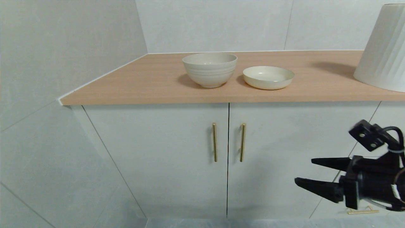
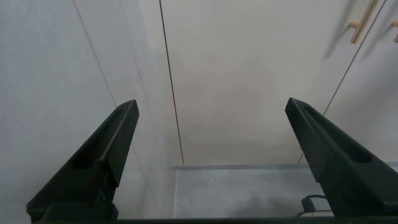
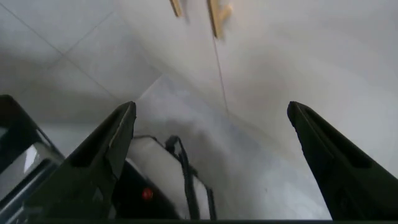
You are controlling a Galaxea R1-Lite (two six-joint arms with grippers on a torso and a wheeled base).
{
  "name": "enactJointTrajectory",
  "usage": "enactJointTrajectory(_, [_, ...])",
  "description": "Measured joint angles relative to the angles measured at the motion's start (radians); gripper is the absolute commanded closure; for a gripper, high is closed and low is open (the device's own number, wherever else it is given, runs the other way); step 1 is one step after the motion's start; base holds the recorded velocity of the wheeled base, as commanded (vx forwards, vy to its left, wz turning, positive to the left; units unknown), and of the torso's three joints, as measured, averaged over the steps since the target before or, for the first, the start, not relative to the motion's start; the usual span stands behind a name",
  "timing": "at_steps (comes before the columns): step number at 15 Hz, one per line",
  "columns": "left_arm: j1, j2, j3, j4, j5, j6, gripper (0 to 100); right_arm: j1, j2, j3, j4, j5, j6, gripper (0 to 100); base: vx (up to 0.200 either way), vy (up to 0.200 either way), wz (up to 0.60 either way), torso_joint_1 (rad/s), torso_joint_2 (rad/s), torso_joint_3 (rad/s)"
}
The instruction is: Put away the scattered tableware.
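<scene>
ribbed bowl beside shallow dish on desk | both well above right tool, released, empty | left tool released, empty

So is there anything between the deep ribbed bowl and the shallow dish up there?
Nothing: in the head view, only bare wooden countertop separates the cream ribbed bowl from the pale shallow dish.

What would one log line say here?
bowl, dish: on counter | cabinet doors: shut | right gripper: open, empty, below counter | left gripper: open, empty
</scene>
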Motion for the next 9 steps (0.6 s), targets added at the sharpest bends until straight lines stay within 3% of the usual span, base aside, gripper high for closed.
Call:
enactJointTrajectory(4, [0.0, 0.0, 0.0, 0.0, 0.0, 0.0, 0, 0.111, 0.237, -0.245, -0.031, -0.003, 0.073, 0, 0.0, 0.0, 0.0, 0.0, 0.0, 0.0])
enactJointTrajectory(9, [0.0, 0.0, 0.0, 0.0, 0.0, 0.001, 0, 0.193, 0.418, -0.348, -0.114, -0.017, 0.177, 0, 0.0, 0.0, 0.0, 0.0, 0.0, 0.0])
